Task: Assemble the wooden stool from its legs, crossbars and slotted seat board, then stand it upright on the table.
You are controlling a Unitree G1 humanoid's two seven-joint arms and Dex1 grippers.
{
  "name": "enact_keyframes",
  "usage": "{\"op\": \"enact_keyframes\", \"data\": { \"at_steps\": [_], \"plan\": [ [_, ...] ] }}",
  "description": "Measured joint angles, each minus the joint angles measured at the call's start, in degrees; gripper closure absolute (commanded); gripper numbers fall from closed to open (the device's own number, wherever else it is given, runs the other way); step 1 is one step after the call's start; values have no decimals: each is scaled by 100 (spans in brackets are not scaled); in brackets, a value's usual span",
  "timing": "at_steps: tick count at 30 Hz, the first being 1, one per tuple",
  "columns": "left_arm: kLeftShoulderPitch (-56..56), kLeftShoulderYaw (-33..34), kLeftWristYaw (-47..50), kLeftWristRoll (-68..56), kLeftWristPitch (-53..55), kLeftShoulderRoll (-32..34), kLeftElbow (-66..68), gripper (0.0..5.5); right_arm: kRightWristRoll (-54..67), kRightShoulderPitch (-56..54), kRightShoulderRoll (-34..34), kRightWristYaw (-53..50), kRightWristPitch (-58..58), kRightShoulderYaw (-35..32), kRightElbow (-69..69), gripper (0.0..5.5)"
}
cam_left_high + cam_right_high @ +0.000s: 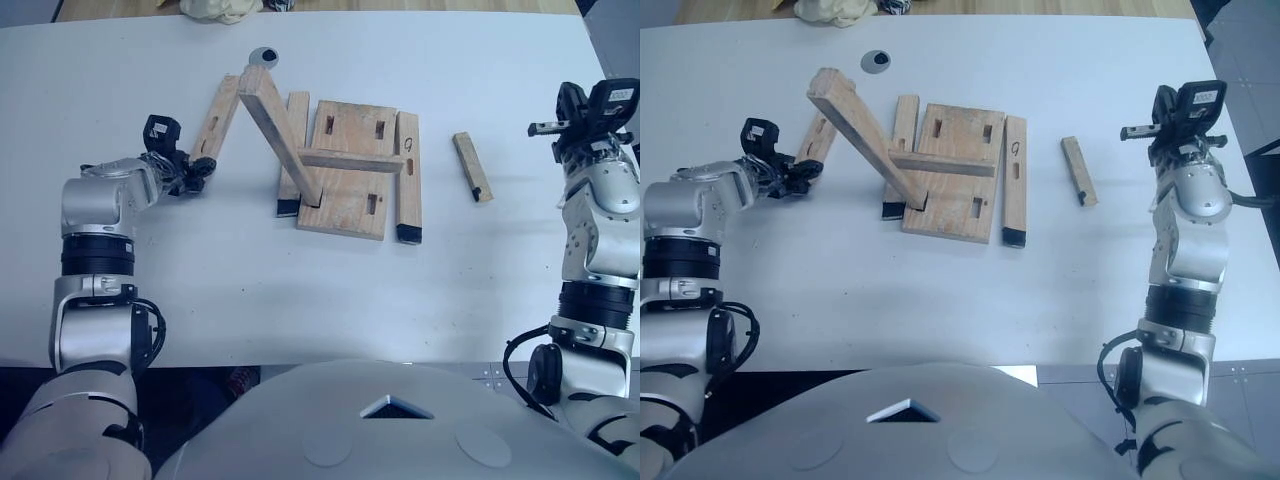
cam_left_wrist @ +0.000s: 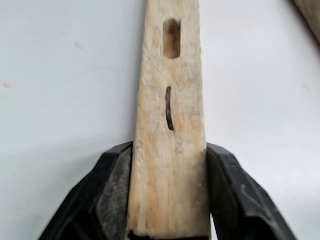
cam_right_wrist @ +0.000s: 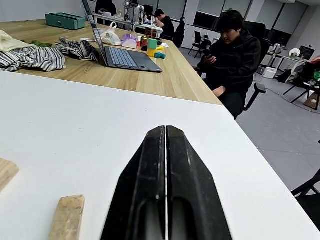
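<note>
The slotted seat board [image 1: 352, 128] lies flat mid-table. One leg [image 1: 280, 130] leans up out of a slot at its near left corner, and a crossbar [image 1: 352, 160] lies across the board. Two more legs lie flat beside the board, one on its left [image 1: 296, 120] and one on its right [image 1: 408, 175]. A short crossbar [image 1: 472, 166] lies apart on the right. My left gripper [image 1: 192, 172] is shut on the near end of a fourth leg [image 2: 170, 65] lying at the far left. My right gripper [image 3: 165, 131] hangs shut and empty above the table's right edge.
A round cable hole [image 1: 264, 56] sits in the white table [image 1: 300, 280] behind the parts. A crumpled cloth [image 1: 222, 8] lies at the far edge. The table's near half is bare.
</note>
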Motion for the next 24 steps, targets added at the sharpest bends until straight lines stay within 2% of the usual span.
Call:
{"op": "enact_keyframes", "data": {
  "at_steps": [3, 5, 8, 12, 15, 18, 24],
  "plan": [
    [-1, 276, -115, -26, -1545, -277, 284, 349, 633, -359, -7, 308, 210, -281, -8, 523],
    [-385, 586, -931, -513, -2392, -434, 206, 349, 1775, -1106, -65, 824, 815, -795, 10, 485],
    [-1166, 714, -2249, -1255, -2823, -511, -185, 349, 3255, -2327, -655, 1851, 1968, -1273, 432, 440],
    [-2135, 757, -3522, -2038, -2511, -641, -187, 349, 4564, -3884, -1419, 3097, 3522, -1327, 1097, 373],
    [-2485, 729, -3962, -2467, -1999, -742, -440, 349, 5224, -4468, -1416, 3714, 4468, -1113, 1254, 330],
    [-2535, 552, -4138, -2727, -1534, -919, -941, 349, 5453, -4801, -1347, 3761, 4889, -948, 1400, 279],
    [-2019, 398, -4210, -3324, -382, -1187, -1456, 349, 6201, -4937, -1082, 3594, 5506, -1042, 1383, 173]
  ]
}}
